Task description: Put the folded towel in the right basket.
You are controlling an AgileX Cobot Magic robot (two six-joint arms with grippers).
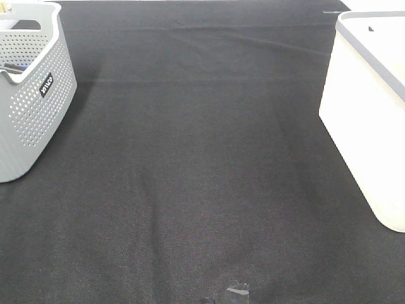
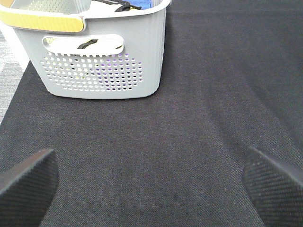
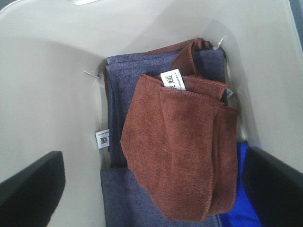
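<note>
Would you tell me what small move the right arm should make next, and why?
Probably lift the right gripper clear: it is open and empty, and the towel already lies folded in the basket, on top of other cloths.

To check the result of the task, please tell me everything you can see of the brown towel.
The brown towel is rust-coloured, fuzzy cloth with stitched edges and a white label near one end. It is folded loosely into a long bundle and lies inside the white basket, on a grey-blue towel, with a bright blue cloth beside it. The right gripper hangs open above it and seems not to touch it.
</note>
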